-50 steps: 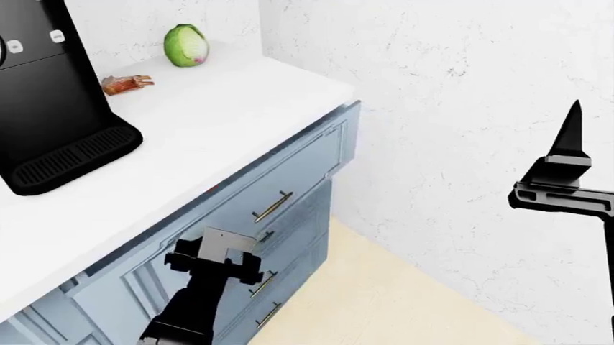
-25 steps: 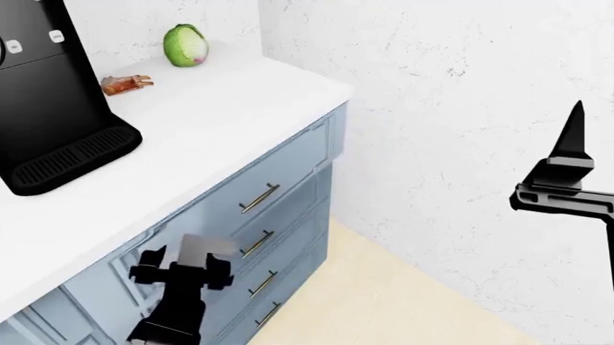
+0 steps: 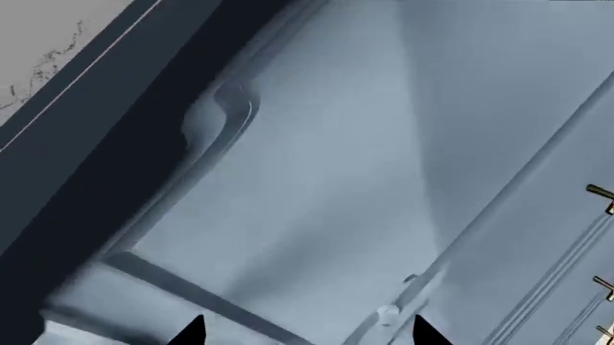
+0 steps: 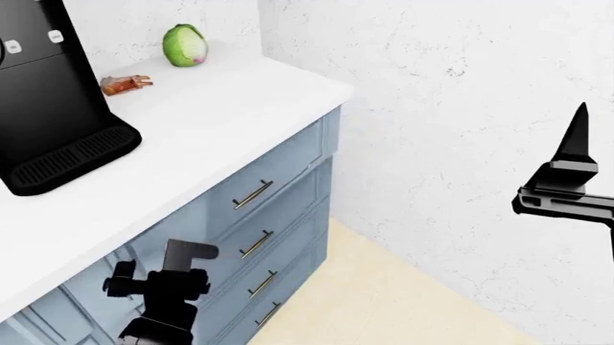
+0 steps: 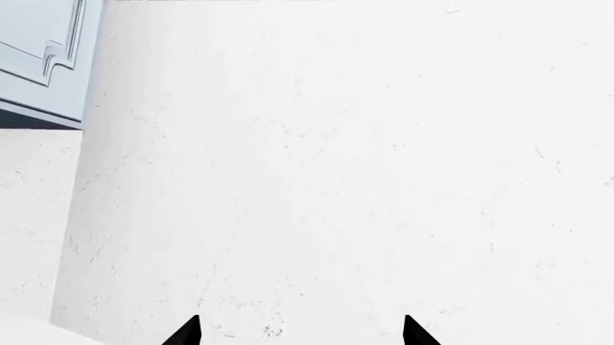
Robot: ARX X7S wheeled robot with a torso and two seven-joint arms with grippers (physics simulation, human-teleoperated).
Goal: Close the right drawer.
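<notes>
The right drawer [image 4: 278, 172] is the top one under the white countertop. Its framed pale blue-grey front still sticks out slightly past the drawers below, and its brass bar handle [image 4: 252, 194] shows. My left gripper [image 4: 182, 257] is low, in front of the cabinet to the left of the drawers, apart from the drawer. In the left wrist view the left gripper [image 3: 307, 334] is open and empty, facing a panelled cabinet front [image 3: 317, 180]. My right gripper [image 4: 576, 144] hangs at the far right, near the white wall. In the right wrist view it [image 5: 299, 332] is open and empty.
A black coffee machine [image 4: 48, 86], a green vegetable [image 4: 185, 45] and a small brown item [image 4: 125, 84] stand on the countertop [image 4: 221, 108]. Three more drawers [image 4: 278, 244] lie below the top one. A white wall [image 4: 461, 144] is at the right, with beige floor [image 4: 384, 302] below.
The right drawer has slid in but is still slightly open. My left gripper has moved down and to the left, away from it. The right arm has barely moved.
</notes>
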